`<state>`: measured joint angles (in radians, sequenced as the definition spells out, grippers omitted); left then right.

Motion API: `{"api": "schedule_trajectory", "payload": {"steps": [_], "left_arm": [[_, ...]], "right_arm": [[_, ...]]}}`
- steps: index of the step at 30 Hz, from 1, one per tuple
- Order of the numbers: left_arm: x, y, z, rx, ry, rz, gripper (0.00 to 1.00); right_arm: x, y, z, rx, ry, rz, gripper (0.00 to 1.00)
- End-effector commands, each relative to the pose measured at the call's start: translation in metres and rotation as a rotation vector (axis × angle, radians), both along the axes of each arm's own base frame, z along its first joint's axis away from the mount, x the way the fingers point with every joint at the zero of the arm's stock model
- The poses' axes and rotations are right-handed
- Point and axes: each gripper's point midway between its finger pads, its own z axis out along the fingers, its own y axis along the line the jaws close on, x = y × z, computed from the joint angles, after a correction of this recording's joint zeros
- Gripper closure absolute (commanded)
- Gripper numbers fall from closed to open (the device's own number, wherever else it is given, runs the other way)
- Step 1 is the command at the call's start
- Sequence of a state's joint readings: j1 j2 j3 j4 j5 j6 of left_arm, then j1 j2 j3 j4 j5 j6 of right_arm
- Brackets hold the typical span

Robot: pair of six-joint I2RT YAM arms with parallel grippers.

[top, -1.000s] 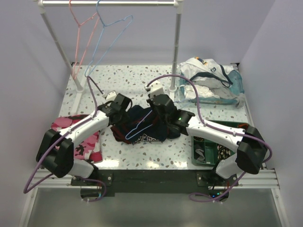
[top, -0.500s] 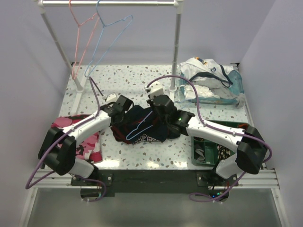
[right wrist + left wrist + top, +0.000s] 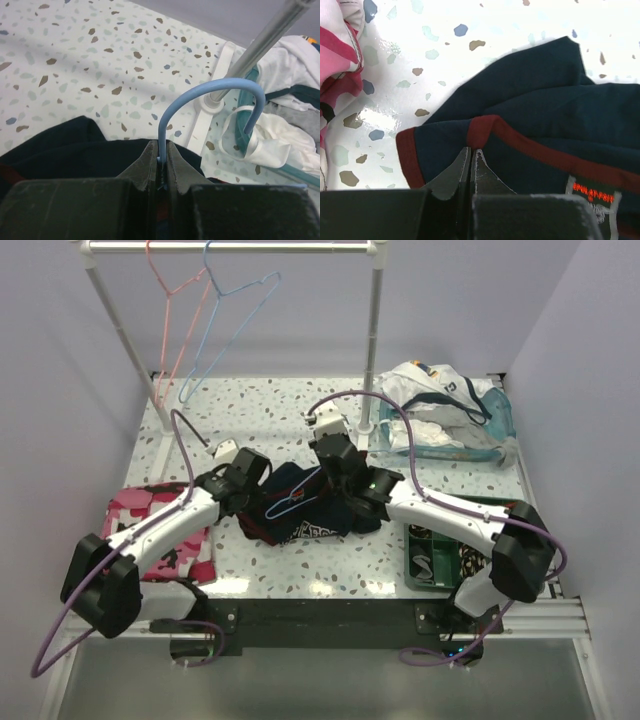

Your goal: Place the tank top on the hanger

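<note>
The navy tank top [image 3: 290, 482] with dark red trim lies bunched at the table's middle. It also shows in the left wrist view [image 3: 545, 105]. A light blue wire hanger [image 3: 296, 494] lies across it. My left gripper [image 3: 260, 492] is at the top's left edge. In the left wrist view the left gripper [image 3: 471, 150] is shut on the red trim [image 3: 480, 125]. My right gripper [image 3: 325, 469] is at the top's far edge. In the right wrist view the right gripper [image 3: 161, 149] is shut on the hanger's neck, and the hook [image 3: 215, 92] rises above it.
A pink camouflage cloth [image 3: 172, 535] lies at the left. White garments in a teal bin [image 3: 445, 415] lie at the back right. A green bin [image 3: 440, 552] stands at the front right. On the rail [image 3: 230, 246] hang a pink hanger [image 3: 172, 315] and another light blue hanger [image 3: 235, 312]. A rail post [image 3: 375, 340] stands just beyond my right gripper.
My left gripper has closed on the trim. The hanger and my right gripper have shifted slightly away from me.
</note>
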<state>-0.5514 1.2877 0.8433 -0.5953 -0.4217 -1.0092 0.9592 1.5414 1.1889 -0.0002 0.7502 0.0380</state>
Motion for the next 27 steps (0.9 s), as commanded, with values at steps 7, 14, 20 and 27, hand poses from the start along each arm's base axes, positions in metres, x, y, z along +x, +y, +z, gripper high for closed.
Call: {"api": "schedule_trajectory", "payload": {"steps": [7,14,20,27], "left_arm": [[-0.007,-0.001,0.038,-0.034,-0.143,-0.129,1.00],[0.004,-0.016,0.082,-0.066,-0.224,-0.227,1.00],[0.022,-0.032,0.135,-0.083,-0.310,-0.294,1.00],[0.038,-0.046,0.177,-0.094,-0.364,-0.340,1.00]], "right_arm": [[0.021,-0.006,0.038,0.027,-0.095,-0.177,1.00],[0.021,0.001,0.053,0.072,-0.099,-0.172,1.00],[0.016,0.015,0.075,0.102,-0.121,-0.150,1.00],[0.011,0.034,0.099,0.131,-0.149,-0.118,1.00]]}}
